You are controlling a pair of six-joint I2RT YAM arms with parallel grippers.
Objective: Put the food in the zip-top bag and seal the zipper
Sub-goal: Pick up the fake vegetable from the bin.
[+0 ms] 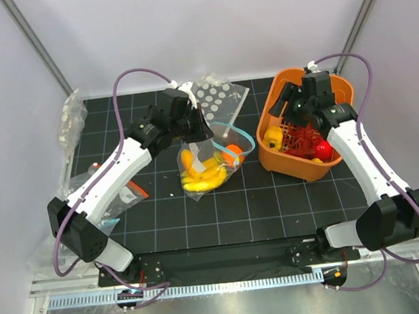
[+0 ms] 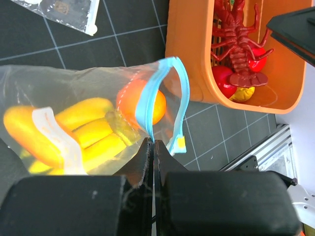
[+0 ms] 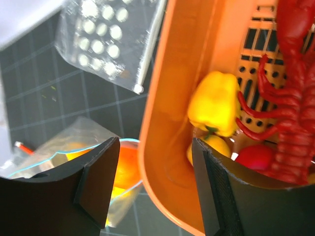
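On black mat [image 1: 273,203], left fingers [image 2: 144,163] pinch zip-top bag [image 2: 74,86]; right fingers [image 3: 98,182] gape.

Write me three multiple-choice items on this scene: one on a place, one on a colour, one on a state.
1. Where is the orange?
A. in the bag
B. on the mat
C. in the dotted pouch

2. What colour is the zipper?
A. orange-red
B. light blue
C. white

3. How is the right claw?
A. open
B. shut on the lobster
C. shut on the bag

Answers:
1 A: it shows through the clear plastic beside the bananas.
2 B: the strip along the bag's mouth is light blue.
3 A: its jaws stand wide apart at the basket rim.
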